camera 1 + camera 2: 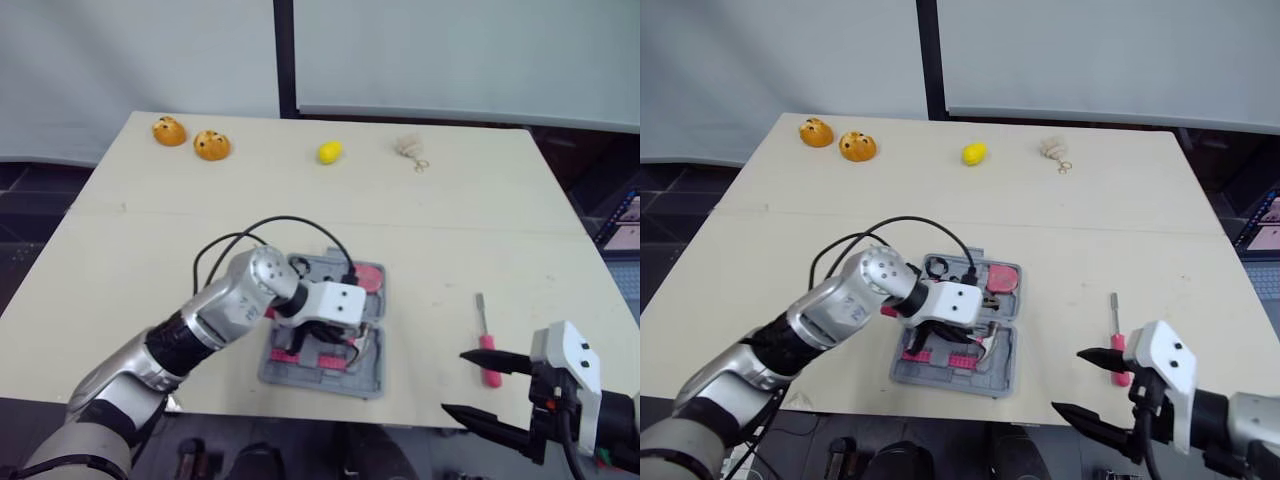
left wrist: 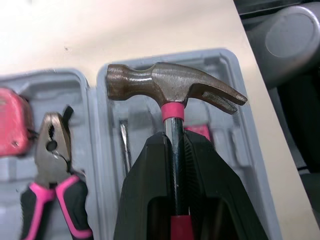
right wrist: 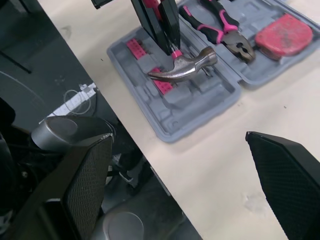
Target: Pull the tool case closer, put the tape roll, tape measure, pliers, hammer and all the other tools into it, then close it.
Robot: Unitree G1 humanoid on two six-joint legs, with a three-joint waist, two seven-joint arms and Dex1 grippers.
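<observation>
Lower hammer [image 2: 170,87], pinched in left tool [image 2: 175,142], flat into case [image 1: 320,380] at lower centre; keep wide-open, empty right tool [image 1: 453,382] clear.

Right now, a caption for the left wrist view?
Left gripper holds a steel claw hammer over the open grey plastic tool case holding pink-handled pliers.

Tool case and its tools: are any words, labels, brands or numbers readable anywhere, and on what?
None can be read.
The tool case, hammer, pliers and red tape measure show no legible print.
The screwdriver is too small to tell.
</observation>
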